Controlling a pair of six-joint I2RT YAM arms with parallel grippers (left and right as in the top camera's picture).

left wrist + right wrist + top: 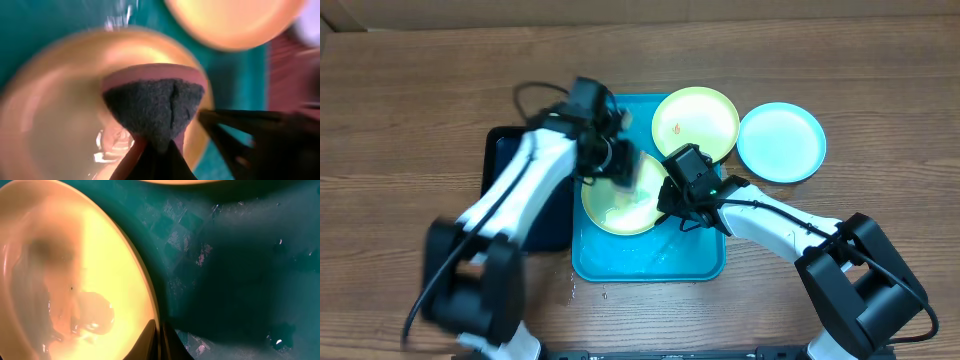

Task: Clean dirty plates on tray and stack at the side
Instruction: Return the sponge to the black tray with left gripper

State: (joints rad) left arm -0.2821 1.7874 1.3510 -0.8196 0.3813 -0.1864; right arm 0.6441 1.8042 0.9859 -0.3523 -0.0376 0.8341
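The lime-green plate in hand lies in the turquoise tray, right under my left end effector. Its rim is caught in my right end effector, whose fingers are pressed together on that edge to steady it. My left fingers are pinched on a sponge, dark scouring face turned up, away from the plate's whitish centre. The view is too blurred for me to tell whether the pad is touching. A shine of liquid sits in the plate's hollow. I judge this to be the scrubbing of the first plate, with nothing stacked yet. The second lime-green plate lies beyond my right end effector, overlapping the tray's far corner and carrying a small orange-red mark. The light blue plate rests on the desk just beside it, further out to my right. The next move calls for putting the sponge back on the dark tray while the right grip lets go of the rim, leaving the plate in the turquoise tray. The tray's raised rim runs close beside my right end effector, so I would go up before going sideways. My two end effectors are near each other over one plate, so moves toward the right must be short. A dark tray lies outside my left arm. I see bare desk out past the blue plate, room for a stack.
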